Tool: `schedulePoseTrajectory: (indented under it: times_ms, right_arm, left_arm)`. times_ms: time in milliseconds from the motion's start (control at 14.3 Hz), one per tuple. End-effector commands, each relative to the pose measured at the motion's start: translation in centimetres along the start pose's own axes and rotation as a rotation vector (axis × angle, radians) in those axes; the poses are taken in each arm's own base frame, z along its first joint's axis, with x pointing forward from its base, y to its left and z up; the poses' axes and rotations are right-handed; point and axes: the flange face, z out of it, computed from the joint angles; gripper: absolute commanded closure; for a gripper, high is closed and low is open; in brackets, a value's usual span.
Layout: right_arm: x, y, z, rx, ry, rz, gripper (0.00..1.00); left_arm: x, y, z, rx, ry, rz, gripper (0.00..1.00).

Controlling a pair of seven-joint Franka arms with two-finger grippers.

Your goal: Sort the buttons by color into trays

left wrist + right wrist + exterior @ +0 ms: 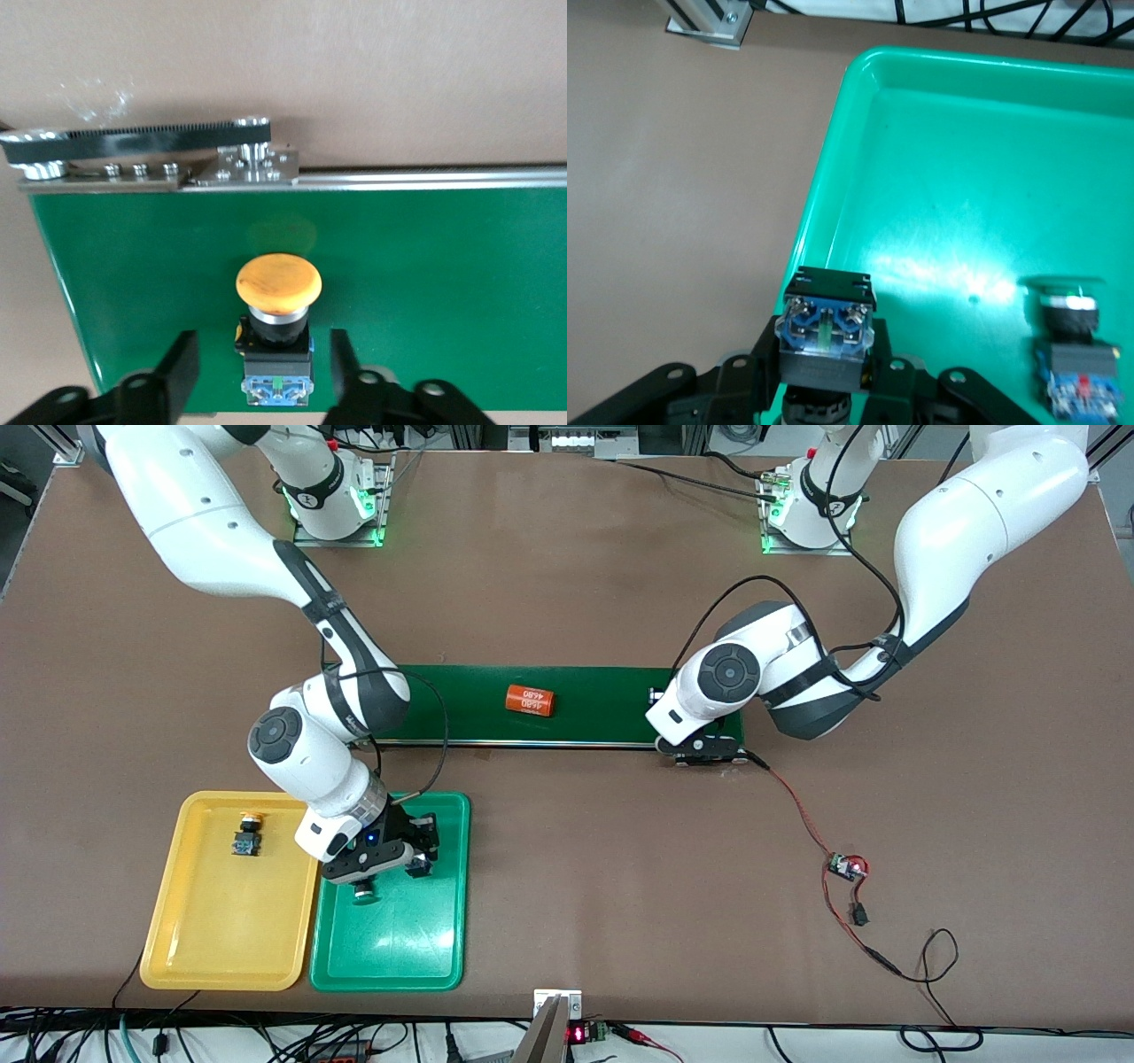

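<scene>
Nearest the camera, low in the front view, a flat green plastic tray (390, 948) is seen beside a matching yellow plastic tray (221, 939). Over the green tray the right gripper (368, 868) is pressed onto a black-and-blue push-button switch (826, 332), cap down. A green-capped button (1072, 341) lies in that tray, and a yellow-capped button (248, 834) in the yellow one. Mid-frame, the left gripper (261, 345) is spread around, not touching, a second yellow-capped button (278, 283) at the end of the dark-green conveyor belt (585, 704). An orange cylinder (530, 701) lies on the belt. Two buttons are judged sorted, two left. The held button hangs close to the rim; bare tray floor is left nearer the camera.
</scene>
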Motion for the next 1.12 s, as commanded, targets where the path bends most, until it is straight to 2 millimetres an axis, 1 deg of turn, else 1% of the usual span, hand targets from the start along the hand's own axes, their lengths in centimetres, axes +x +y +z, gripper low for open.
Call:
schedulePoseTrajectory:
  times_ms: [0, 70, 140, 210, 280, 350, 420, 561, 631, 771, 911, 1051]
  right_arm:
    - [0.6, 0.3, 0.3, 0.006, 0.031, -0.017, 0.84]
    - [0.6, 0.4, 0.4, 0.005, 0.029, -0.017, 0.67]
    - [0.6, 0.4, 0.4, 0.006, 0.03, -0.016, 0.46]
    - [0.5, 0.7, 0.4, 0.005, 0.029, -0.012, 0.27]
    - [0.1, 0.8, 0.8, 0.002, 0.017, -0.013, 0.06]
    - [-0.2, 1.1, 0.9, 0.0, 0.01, -0.014, 0.0]
    - [-0.3, 1.1, 1.0, 0.0, 0.008, -0.016, 0.0]
    - [-0.6, 1.1, 1.1, 0.0, -0.005, -0.016, 0.0]
    - [-1.0, 1.1, 1.2, -0.001, -0.014, -0.017, 0.0]
    - [-1.4, 1.7, 0.6, -0.008, -0.021, -0.014, 0.0]
    - [-1.3, 1.1, -0.9, -0.013, -0.025, -0.025, 0.0]
    - [-1.5, 0.5, -3.4, -0.029, -0.072, -0.033, 0.0]
  left_arm:
    - [-0.5, 0.7, -4.8, -0.025, 0.032, -0.033, 0.0]
    - [-0.5, 0.3, -7.6, -0.039, 0.079, -0.042, 0.0]
    - [0.0, -0.4, -10.5, -0.059, 0.124, -0.062, 0.0]
    - [0.3, -1.5, -12.5, -0.052, 0.155, -0.087, 0.0]
    - [0.6, -2.3, -14.0, -0.039, 0.183, -0.098, 0.0]
    - [1.2, -3.6, -14.7, -0.031, 0.199, -0.113, 0.0]
    - [1.5, -4.2, -15.1, -0.025, 0.212, -0.121, 0.0]
    - [1.6, -4.5, -15.7, -0.021, 0.226, -0.13, 0.0]
    - [1.8, -4.8, -16.4, -0.025, 0.238, -0.14, 0.0]
    - [1.8, -5.2, -16.4, -0.009, 0.224, -0.148, 0.0]
    - [2.0, -5.5, -17.1, -0.013, 0.226, -0.158, 0.0]
    - [1.8, -5.2, -17.2, -0.013, 0.227, -0.151, 0.0]
